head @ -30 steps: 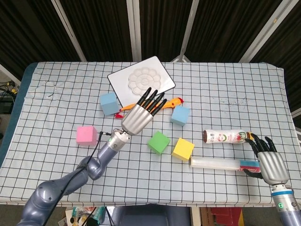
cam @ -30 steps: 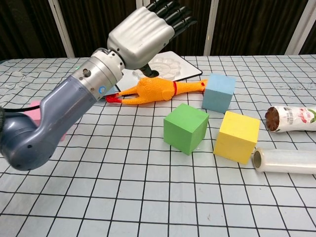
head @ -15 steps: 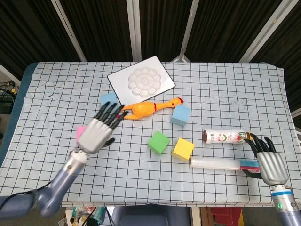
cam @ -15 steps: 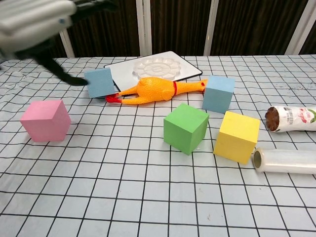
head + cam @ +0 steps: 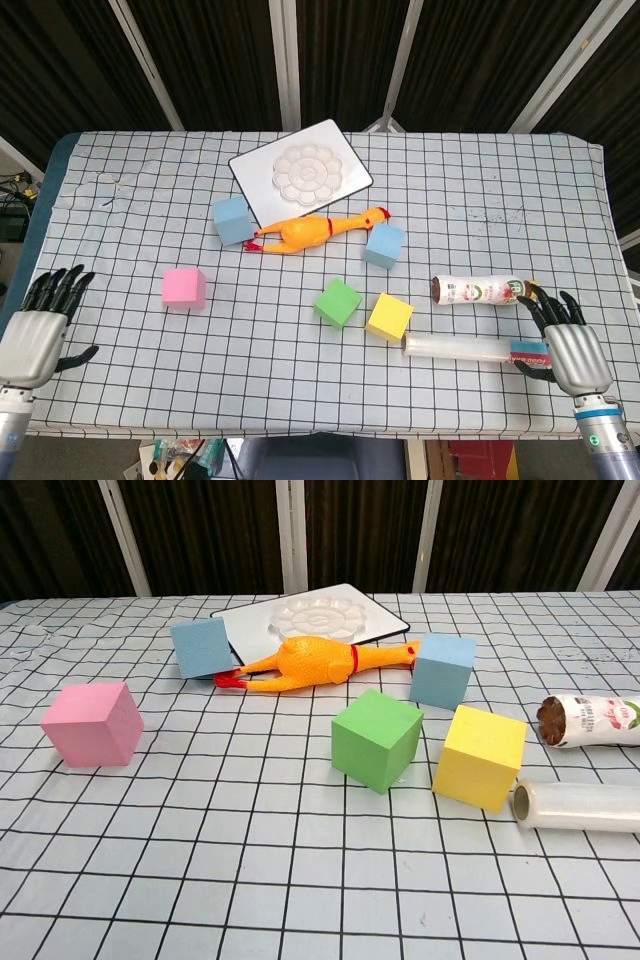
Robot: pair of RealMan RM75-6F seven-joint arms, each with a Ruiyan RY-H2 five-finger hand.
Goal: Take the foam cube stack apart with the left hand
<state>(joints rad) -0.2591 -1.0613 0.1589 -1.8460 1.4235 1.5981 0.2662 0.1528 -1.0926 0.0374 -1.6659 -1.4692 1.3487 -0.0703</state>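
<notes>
Several foam cubes lie apart on the checkered table, none stacked: a pink cube [image 5: 184, 287] [image 5: 91, 723], a blue cube [image 5: 232, 220] [image 5: 202, 648], a light blue cube [image 5: 384, 246] [image 5: 443, 670], a green cube [image 5: 338, 302] [image 5: 378, 739] and a yellow cube [image 5: 389, 316] [image 5: 480, 756]. My left hand [image 5: 37, 331] hangs at the table's near left edge, fingers apart, holding nothing. At the near right edge my right hand [image 5: 566, 343] is open beside the clear roll. The chest view shows neither hand.
A rubber chicken [image 5: 312, 229] [image 5: 313, 663] lies between the two blue cubes. Behind it sits a white paint palette [image 5: 300, 178] [image 5: 315, 614]. A printed tube [image 5: 478, 291] [image 5: 592, 721] and a clear film roll [image 5: 470, 348] [image 5: 578, 806] lie at the right.
My left hand has drawn back from above the chicken, past the pink cube, to the table's near left edge, leaving the chest view. The cubes and right hand have not moved.
</notes>
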